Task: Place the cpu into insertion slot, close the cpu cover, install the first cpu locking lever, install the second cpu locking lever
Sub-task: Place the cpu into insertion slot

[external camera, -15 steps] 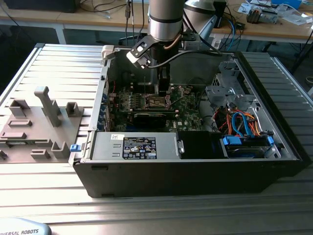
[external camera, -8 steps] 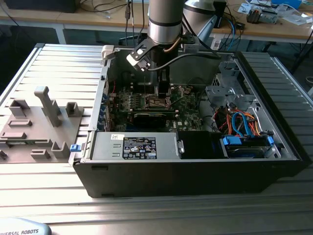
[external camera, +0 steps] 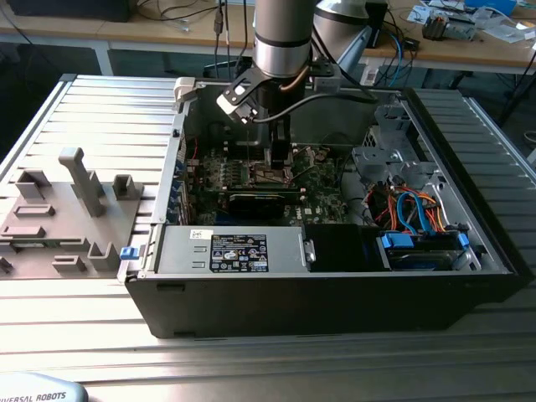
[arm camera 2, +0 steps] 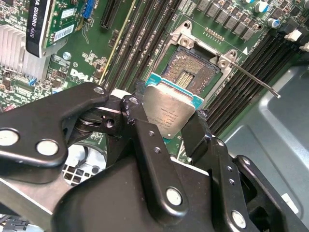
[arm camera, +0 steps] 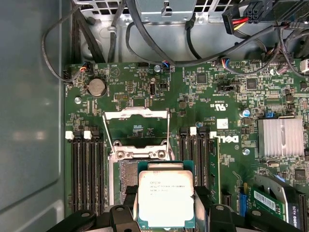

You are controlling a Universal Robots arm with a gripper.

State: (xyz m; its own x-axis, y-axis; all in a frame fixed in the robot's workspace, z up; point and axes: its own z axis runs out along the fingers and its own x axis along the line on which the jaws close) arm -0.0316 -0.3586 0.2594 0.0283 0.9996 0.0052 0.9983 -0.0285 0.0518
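Here's the gripper, clamped tight on the chip, with a black finger pressed to each side edge and the silver top facing out. In both wrist views the chip hangs over the near part of the socket and partly covers it. The bed of contacts beyond lies bare, and I cannot tell whether chip and socket touch. The cover frame stands swung up at the socket's far side. A thin locking lever sticks out free past one corner. Long black memory slots flank the socket on both sides, set in the green motherboard. In the exterior view, upper middle of the frame, the arm reaches down into the open computer case, with loose cables toward the exterior view's right.
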